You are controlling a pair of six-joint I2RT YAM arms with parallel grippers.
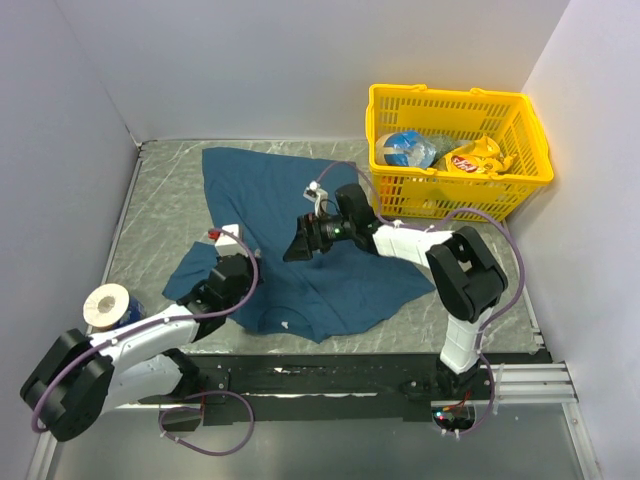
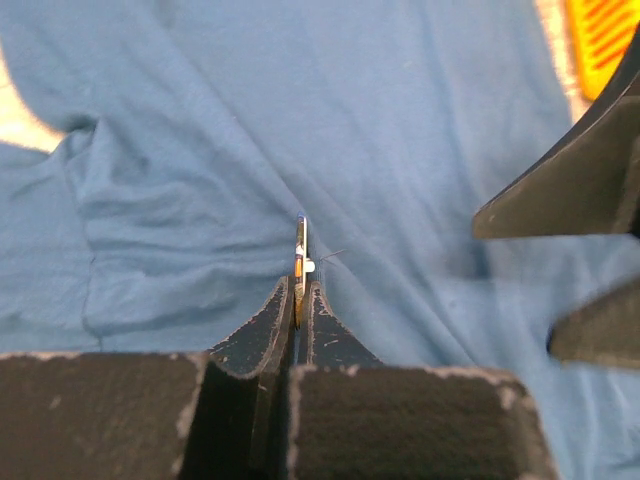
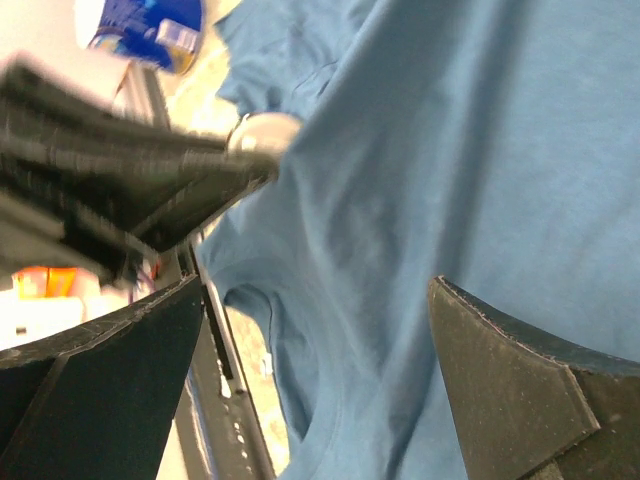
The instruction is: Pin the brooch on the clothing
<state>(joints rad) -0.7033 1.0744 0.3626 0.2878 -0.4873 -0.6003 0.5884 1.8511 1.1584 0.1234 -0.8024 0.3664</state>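
Left claw [image 2: 300, 298] is closed narrow on the brooch [image 2: 300, 252]. The brooch stands edge-on between the tips at the centre of the left wrist view, an orange and gold sliver with a white speck. A hair-thin line shows to its right, possibly the pin. The brooch is over the shirt [image 2: 400, 120], but how far above it, and whether the pin has entered the cloth, cannot be told from these views. Right claw [image 3: 316, 300] stands wide and holds nothing. It hovers over the shirt just beside the left claw, near the middle of the top view. The shirt lies spread on the table [image 1: 155, 200], rumpled, with folds bunched left of the brooch. A yellow basket [image 1: 450, 92] sits at the upper right, well apart.

Judgement: the step in hand is presenting the pin to the fabric, and fastening is not confirmed. To do it well, the right claw should pinch a small ridge of cloth next to the brooch so the fabric is taut and raised. The left claw should keep its grip firm and drive the pin at a shallow angle through that ridge. The chief risks are the brooch twisting in the grip and loose cloth sliding away under the push.
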